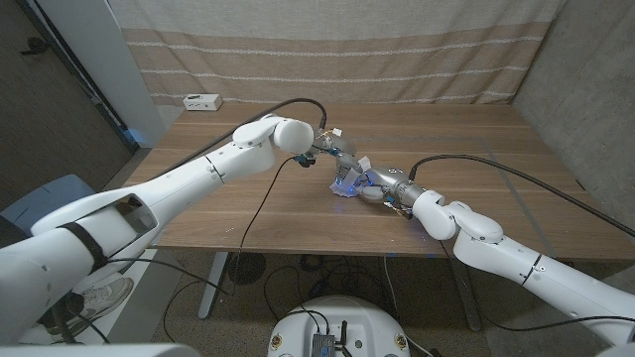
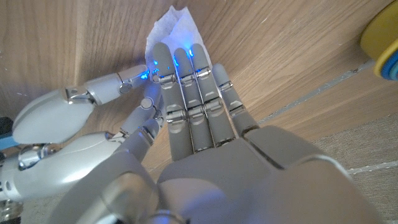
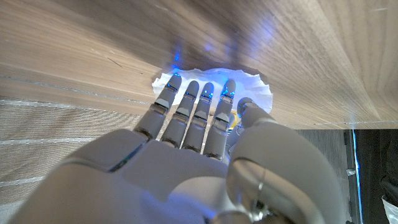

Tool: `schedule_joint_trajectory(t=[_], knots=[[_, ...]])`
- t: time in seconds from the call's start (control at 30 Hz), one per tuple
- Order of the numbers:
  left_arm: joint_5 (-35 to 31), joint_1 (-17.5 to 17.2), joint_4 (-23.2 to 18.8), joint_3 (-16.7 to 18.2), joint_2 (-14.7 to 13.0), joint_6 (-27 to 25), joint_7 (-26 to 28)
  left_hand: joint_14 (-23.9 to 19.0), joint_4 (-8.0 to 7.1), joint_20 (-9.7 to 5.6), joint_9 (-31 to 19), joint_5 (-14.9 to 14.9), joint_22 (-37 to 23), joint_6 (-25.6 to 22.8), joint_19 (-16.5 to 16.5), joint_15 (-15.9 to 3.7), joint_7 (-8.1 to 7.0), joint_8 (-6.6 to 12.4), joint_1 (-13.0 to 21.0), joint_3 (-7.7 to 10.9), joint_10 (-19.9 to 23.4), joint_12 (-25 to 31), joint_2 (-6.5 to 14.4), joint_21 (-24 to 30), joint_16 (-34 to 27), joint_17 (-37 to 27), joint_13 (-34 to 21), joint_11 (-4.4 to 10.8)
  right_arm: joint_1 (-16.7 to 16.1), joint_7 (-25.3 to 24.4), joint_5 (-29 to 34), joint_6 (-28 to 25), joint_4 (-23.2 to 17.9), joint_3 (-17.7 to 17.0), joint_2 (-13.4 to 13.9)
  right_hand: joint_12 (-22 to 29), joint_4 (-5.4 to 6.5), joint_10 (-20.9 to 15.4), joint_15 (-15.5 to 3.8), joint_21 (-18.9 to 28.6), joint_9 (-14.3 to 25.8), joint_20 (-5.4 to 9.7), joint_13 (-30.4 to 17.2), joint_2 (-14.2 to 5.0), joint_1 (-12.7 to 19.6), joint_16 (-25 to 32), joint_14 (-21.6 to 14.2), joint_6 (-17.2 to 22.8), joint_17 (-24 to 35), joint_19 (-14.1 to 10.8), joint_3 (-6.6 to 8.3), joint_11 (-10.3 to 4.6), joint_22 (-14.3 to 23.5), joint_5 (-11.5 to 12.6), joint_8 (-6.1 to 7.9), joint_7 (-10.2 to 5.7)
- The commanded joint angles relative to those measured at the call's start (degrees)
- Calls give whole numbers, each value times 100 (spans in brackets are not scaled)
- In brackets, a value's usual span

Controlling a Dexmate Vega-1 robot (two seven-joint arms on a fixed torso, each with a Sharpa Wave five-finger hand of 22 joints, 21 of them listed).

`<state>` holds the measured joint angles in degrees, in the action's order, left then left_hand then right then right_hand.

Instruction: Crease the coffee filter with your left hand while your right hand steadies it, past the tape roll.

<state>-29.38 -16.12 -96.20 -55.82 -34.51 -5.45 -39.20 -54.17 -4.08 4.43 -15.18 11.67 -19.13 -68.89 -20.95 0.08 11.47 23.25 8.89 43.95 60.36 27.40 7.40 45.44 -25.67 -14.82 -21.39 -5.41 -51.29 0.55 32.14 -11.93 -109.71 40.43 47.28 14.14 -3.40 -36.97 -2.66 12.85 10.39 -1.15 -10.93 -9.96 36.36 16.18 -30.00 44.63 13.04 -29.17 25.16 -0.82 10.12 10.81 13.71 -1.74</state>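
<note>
Coffee filter (image 1: 347, 185) is held above mid-counter (image 1: 476, 149) in the head view, both hands meeting on it — left arm (image 1: 340, 159) from the left, right arm (image 1: 375, 188) from the right, presumably to pin it while the other creases. The left wrist view adds that the left hand's straight, close-set fingers (image 2: 181, 68) pinch the white paper above the table, with a yellow-and-blue roll (image 2: 382, 40) well apart. The right wrist view shows the right hand's fingers (image 3: 198, 99) slightly fanned, tips resting on the filter's ruffled edge — steadying, not clutching.

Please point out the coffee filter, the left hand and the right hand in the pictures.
Filter (image 3: 214, 78), right wrist view: its white frilled edge beyond the fingertips.
Left hand (image 2: 199, 124), left wrist view: middle of the fingers' backs.
Right hand (image 3: 186, 124), right wrist view: the fingers' backs, near the knuckles.
</note>
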Motion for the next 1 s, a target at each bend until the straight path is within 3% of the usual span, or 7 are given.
schedule_joint_trajectory(t=[0.03, 0.27, 0.47, 0.73, 0.87, 1.0], knots=[[-289, 28, 184, -248, 152, -156, -352, 154, -98, 21, 43, -20, 13, 128, 138, 26, -5, -103, -5, -11, -171, -105, 279, 39, 88, 24, -10, -3, -55, -44, 28, 2, -70, -9, 35, -25, -46, -37, -296, 31, 4, 9, -3, -8, 73, 1, -27, 68, 15, -41, 11, 9, 19, -5, -39, 3], [-598, 87, 238, -451, 243, -359, -568, 466, -229, 69, 77, -68, 53, 407, 368, 95, -15, -262, -93, -57, -433, -254, 266, 33, 248, 47, -20, -16, -68, -20, 18, 0, -80, -20, 50, -44, -72, -35, -305, 26, 4, 14, -2, 1, 85, 6, -29, 73, 21, -42, 13, 12, 18, -10, -57, 13], [-727, 186, 372, -590, 376, -512, -814, 968, -377, 124, 38, -115, 125, 852, 702, 182, -41, -458, -231, -138, -928, -502, 219, -3, 457, 30, -43, -93, -42, 16, -7, 38, -46, -21, 53, -58, -92, -31, -302, 25, 5, 13, -2, 6, 95, 1, -20, 67, 21, -50, 19, 27, 18, -12, -74, 15], [-729, 349, 638, -733, 571, -611, -1061, 1311, -450, 200, -6, -145, 210, 1401, 974, 286, -93, -680, -373, -239, -1290, -683, 150, -53, 594, 16, -70, -108, -16, 5, -22, 99, 24, -20, 43, -84, -119, -19, -306, 20, 5, 20, -3, 12, 104, -7, 1, 56, 25, -57, 23, 24, 17, -15, -101, 19], [-574, 346, 695, -677, 569, -462, -943, 1344, -456, 208, -14, -150, 221, 1423, 1006, 304, -75, -687, -394, -256, -1296, -689, 138, -60, 605, 10, -74, -114, -8, 17, -37, 86, 44, -26, 37, -90, -127, -20, -306, 18, 6, 18, -3, 13, 106, -4, 5, 51, 31, -59, 20, 22, 17, -17, -111, 17], [123, 192, 758, -279, 504, -143, -642, 1098, -465, 250, -63, -158, 263, 1214, 1006, 348, -11, -583, -450, -315, -1080, -608, 143, -45, 477, -40, -101, -182, 26, 45, -47, 89, 82, -13, 22, -95, -137, -23, -305, 17, 6, 18, -4, 13, 112, 0, 3, 58, 34, -59, 20, 25, 17, -18, -114, 11]])
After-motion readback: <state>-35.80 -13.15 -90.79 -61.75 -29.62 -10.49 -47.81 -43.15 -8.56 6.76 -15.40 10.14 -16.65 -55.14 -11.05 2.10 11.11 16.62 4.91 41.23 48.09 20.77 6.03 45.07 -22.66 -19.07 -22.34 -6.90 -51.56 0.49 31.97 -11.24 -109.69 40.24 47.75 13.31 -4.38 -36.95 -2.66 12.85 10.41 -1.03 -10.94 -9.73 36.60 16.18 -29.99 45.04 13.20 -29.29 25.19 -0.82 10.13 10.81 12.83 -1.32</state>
